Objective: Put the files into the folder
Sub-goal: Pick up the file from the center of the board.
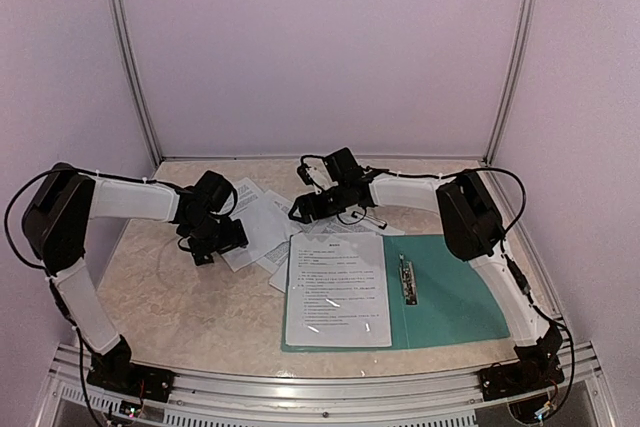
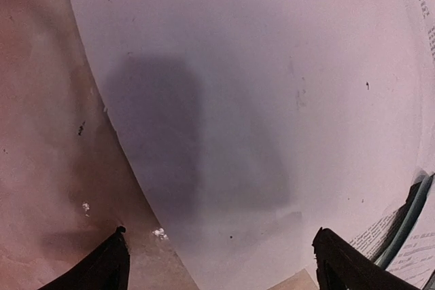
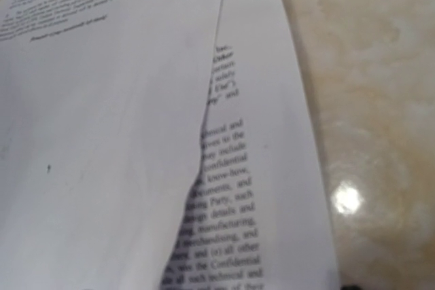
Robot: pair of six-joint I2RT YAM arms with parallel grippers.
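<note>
Folder point(image 1: 450, 297) open on the bench point(image 1: 170, 297), files point(image 1: 262, 227) beyond its far-left corner; left jaws gape over them, right jaws open too. Best pinch one sheet's edge only.

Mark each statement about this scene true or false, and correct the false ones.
1. The folder lies open on the table. True.
2. A printed sheet lies on the folder's left half. True.
3. The left gripper is clamped on a sheet. False: it is open above the loose sheets, holding nothing.
4. Every sheet is already in the folder. False: the loose sheets lie on the table, beyond the folder's far left corner.
</note>
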